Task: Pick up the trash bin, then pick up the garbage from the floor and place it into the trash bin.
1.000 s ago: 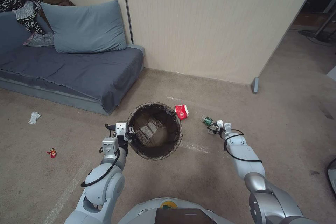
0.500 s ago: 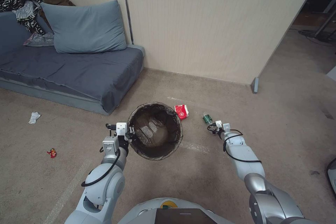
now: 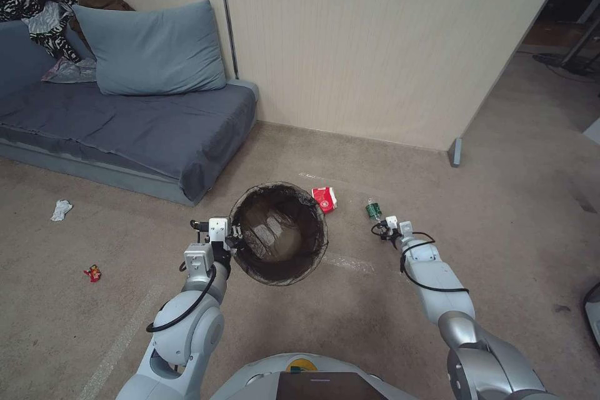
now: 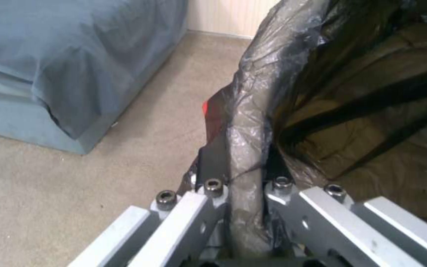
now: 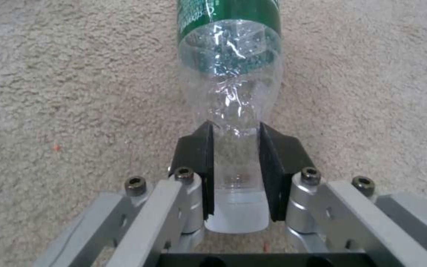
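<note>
The trash bin (image 3: 279, 232), round with a dark liner bag over its rim, hangs tilted in front of me, its mouth facing the head camera. My left gripper (image 3: 232, 239) is shut on its near-left rim (image 4: 245, 155), liner pinched between the pads. My right gripper (image 3: 382, 225) is shut on the neck of a clear bottle with a green label (image 5: 229, 74), which sticks out from the fingertips over the carpet (image 3: 373, 210). More garbage lies on the floor: a red-and-white carton (image 3: 324, 199) beside the bin, a crumpled white tissue (image 3: 60, 209) and a small red wrapper (image 3: 93, 272) at left.
A low grey sofa bed (image 3: 125, 131) with a blue pillow (image 3: 150, 50) and clothes stands at the far left. A beige wall panel (image 3: 387, 44) runs behind, with a doorway at right. Open carpet lies to the right and near me.
The right gripper has closed on the bottle and the bottle has swung from lying crosswise to pointing away from the fingertips, slightly farther off. The left arm and bin have barely shifted.
</note>
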Available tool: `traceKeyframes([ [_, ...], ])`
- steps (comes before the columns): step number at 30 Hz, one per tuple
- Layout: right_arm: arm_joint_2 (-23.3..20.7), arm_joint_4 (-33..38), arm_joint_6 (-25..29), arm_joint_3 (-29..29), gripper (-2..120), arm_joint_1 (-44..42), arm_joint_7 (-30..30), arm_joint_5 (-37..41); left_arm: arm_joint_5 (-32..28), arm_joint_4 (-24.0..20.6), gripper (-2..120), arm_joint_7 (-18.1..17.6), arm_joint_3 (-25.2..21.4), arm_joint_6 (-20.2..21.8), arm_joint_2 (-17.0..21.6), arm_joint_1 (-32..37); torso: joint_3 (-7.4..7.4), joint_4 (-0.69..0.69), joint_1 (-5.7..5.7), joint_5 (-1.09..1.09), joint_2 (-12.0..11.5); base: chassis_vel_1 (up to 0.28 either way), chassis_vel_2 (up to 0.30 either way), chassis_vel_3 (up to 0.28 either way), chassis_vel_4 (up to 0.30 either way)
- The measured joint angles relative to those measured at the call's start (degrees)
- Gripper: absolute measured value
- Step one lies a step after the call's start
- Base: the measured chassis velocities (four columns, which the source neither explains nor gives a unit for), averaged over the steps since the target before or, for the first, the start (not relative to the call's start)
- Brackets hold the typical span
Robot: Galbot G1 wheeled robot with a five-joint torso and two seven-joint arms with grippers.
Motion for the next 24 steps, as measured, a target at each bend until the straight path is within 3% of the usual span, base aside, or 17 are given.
traceKeyframes([
  [11, 0.3, 4.9, 2.7, 0.3, 19, -2.1, 2.8, 1.6, -0.2, 0.4, 0, 0.0, -0.2, 0.0, 0.1, -0.2, 0.0, 0.01, 0.0, 0.0, 0.0, 0.0, 0.0, 0.0, 0.0],
  [18, -0.1, 13.7, 3.0, 0.5, 19, -6.9, 4.9, 5.6, -0.2, 0.9, 0, 0.0, -0.1, 0.0, 0.0, -0.4, 0.0, 0.01, 0.0, 0.0, 0.0, 0.0, 0.0, 0.0, 0.0],
  [24, -0.9, 27.6, 3.1, 1.8, 19, -14.7, 5.9, 10.2, -0.2, 1.6, 0, 0.0, 0.2, 0.0, -0.1, -0.7, 0.0, -0.01, 0.0, 0.01, 0.0, 0.0, 0.0, 0.0, 0.0],
])
